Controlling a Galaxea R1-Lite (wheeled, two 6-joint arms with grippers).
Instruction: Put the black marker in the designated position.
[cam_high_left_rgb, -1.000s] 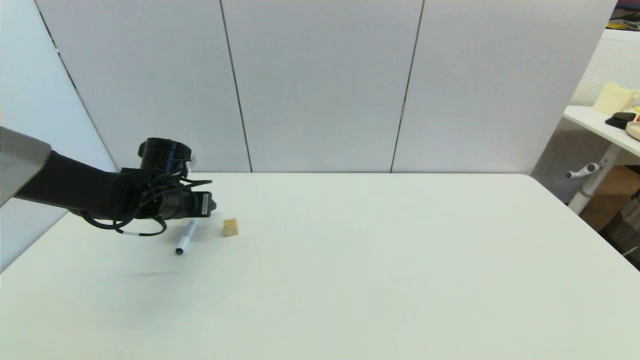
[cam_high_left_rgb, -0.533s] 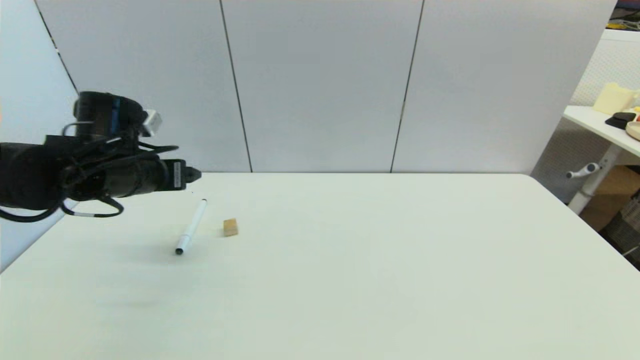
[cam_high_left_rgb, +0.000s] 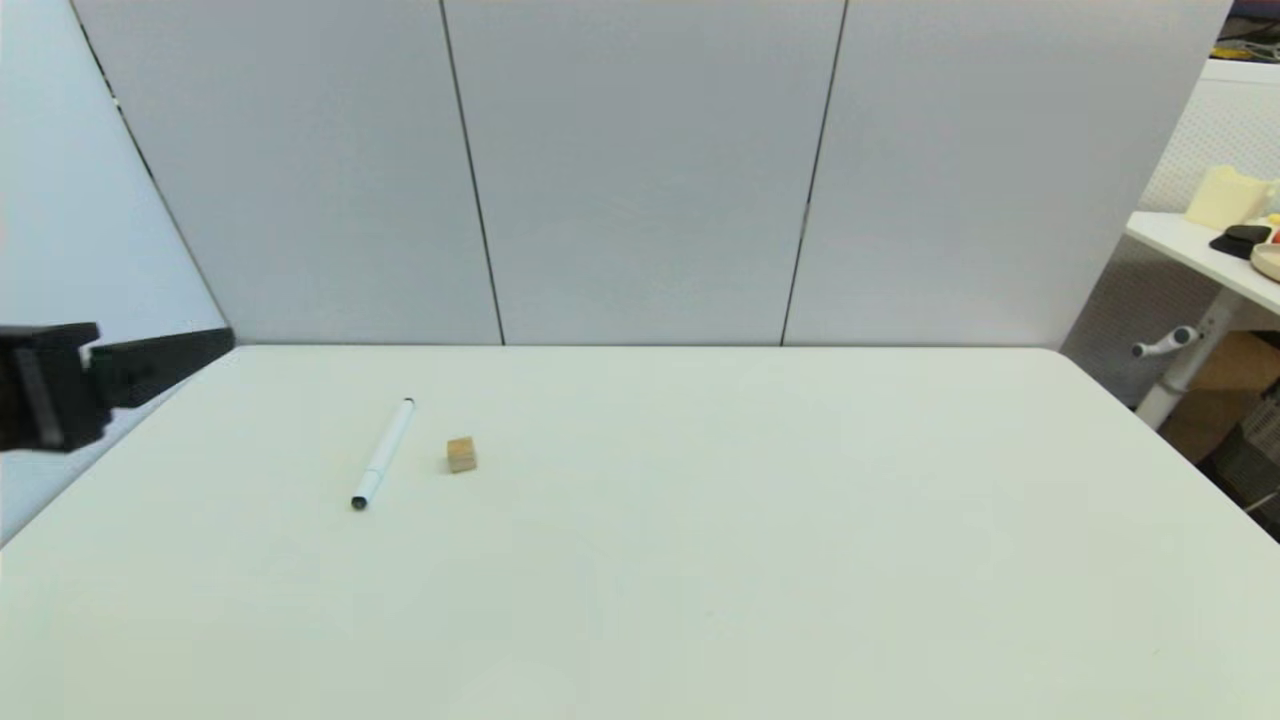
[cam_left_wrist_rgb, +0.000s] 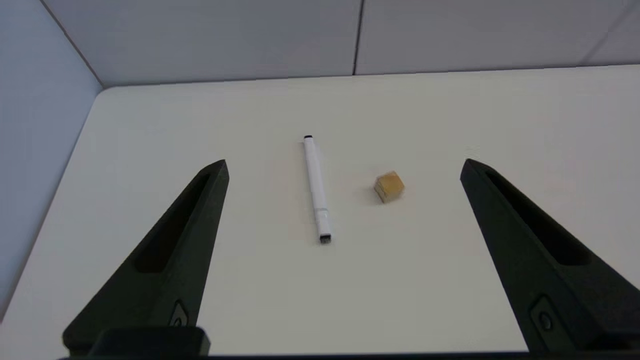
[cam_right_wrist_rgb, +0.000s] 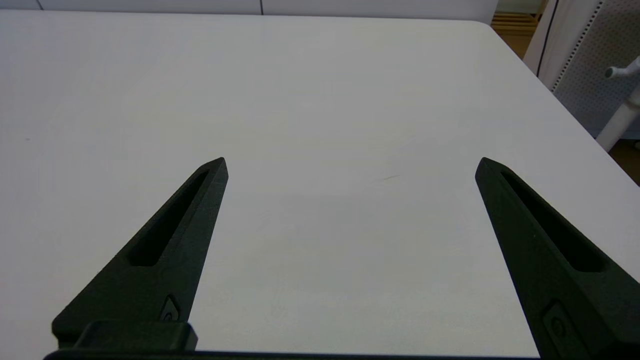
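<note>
I am seeing the black marker (cam_high_left_rgb: 382, 454) lying flat on the white table (cam_high_left_rgb: 700, 560), in the far left part of the top, its length running from near the far edge toward the front edge, dark cap end nearer the front; it is lying just beside the small tan cube (cam_high_left_rgb: 461, 454), apart from it, and I am judging that the cube is marking the designated spot, so the marker is probably already sitting where it belongs. I am holding the left gripper (cam_left_wrist_rgb: 345, 165) off the table's left edge, fingers spread wide and gripping nothing, looking across at the marker and cube; the wide spread is suiting a release rather than a grasp. The right gripper (cam_right_wrist_rgb: 350, 162) is idling above bare table near the right edge, likewise spread and empty.
</note>
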